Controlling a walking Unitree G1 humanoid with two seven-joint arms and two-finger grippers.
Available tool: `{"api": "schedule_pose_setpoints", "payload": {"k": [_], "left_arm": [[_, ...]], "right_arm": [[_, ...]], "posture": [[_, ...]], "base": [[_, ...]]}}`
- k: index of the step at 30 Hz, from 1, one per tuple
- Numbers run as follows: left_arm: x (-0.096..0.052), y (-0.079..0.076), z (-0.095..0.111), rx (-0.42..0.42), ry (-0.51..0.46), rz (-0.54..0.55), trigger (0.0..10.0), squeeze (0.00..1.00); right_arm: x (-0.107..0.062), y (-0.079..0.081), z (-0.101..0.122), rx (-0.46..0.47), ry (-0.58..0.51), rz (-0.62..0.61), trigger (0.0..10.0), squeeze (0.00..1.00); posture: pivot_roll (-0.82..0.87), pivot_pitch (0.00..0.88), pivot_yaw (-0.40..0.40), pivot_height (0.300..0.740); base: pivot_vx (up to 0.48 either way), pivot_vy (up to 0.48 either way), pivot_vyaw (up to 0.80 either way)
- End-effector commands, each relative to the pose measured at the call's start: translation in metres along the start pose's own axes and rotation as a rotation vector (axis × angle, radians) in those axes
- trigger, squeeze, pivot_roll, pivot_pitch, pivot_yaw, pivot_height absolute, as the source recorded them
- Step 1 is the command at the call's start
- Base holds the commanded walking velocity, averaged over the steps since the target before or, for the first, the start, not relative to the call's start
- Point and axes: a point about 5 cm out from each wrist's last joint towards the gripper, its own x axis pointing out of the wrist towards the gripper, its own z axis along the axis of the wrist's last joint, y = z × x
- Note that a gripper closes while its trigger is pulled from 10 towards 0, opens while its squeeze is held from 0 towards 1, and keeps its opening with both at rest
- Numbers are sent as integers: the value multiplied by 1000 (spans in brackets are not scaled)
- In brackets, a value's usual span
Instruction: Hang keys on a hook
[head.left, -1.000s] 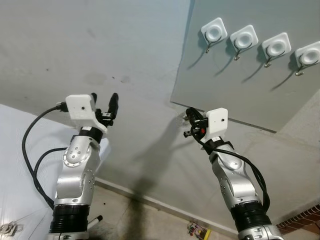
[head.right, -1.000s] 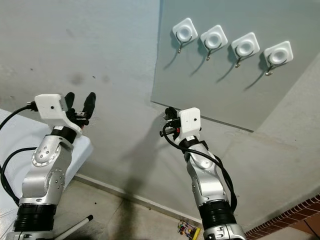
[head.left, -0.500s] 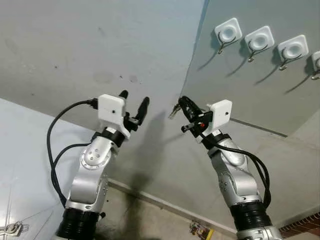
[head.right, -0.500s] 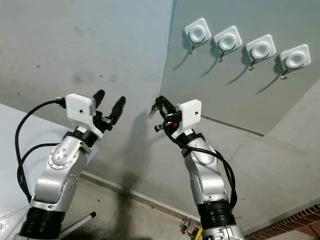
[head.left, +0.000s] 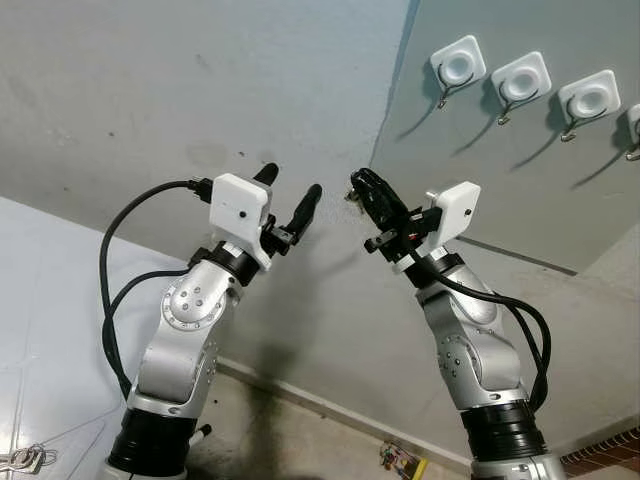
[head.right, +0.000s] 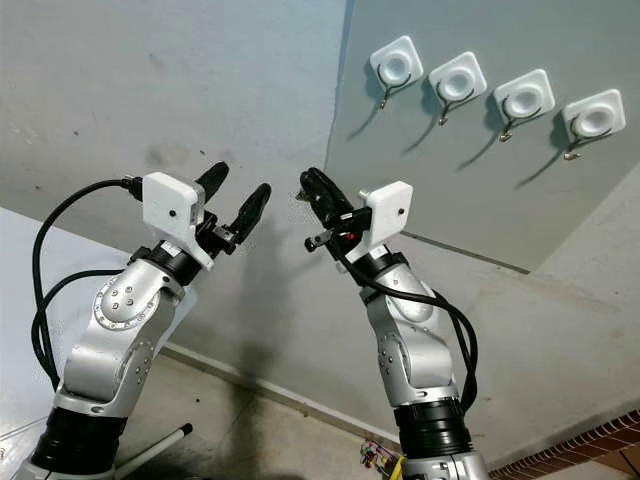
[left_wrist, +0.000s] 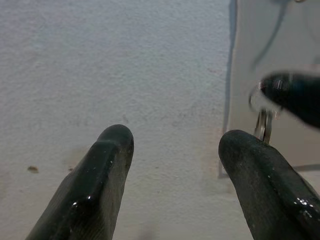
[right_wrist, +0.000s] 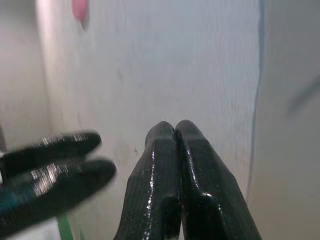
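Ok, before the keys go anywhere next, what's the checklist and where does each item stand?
1. Right gripper shut: ok, fingers pressed together.
2. Keys held: ok, a metal ring and key hang at its tip; how firm, cannot tell.
3. Left gripper open: ok, fingers apart, beside the keys.
4. Hooks free: ok, all four on the board bare.
5. Keys near a hook: not ok, well below and left of them.

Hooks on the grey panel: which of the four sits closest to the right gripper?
The leftmost hook, at the end of the row beside the panel's left edge. The right gripper is below and left of it; the other three run farther right.
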Motion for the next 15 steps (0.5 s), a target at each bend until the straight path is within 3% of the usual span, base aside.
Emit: {"api": "schedule_pose_setpoints", "payload": {"k": [1,10,15], "left_arm": [[4,-5,12,15,-43,-47,10000,0],[4,-9,27,23,-97,-84,10000,0],[4,-9,37,19,-130,-92,10000,0]], "right_arm": [[1,0,10,-4,-39,14,10000,0],[-1,-11,25,9,-104,-40,10000,0],[-2,-17,33,70,-154,-100,10000,0]], "posture": [[-73,79,-71,740],[-73,71,-68,740],[-77,73,-67,740]], "base": [[0,0,0],[0,0,0],[0,0,0]]}}
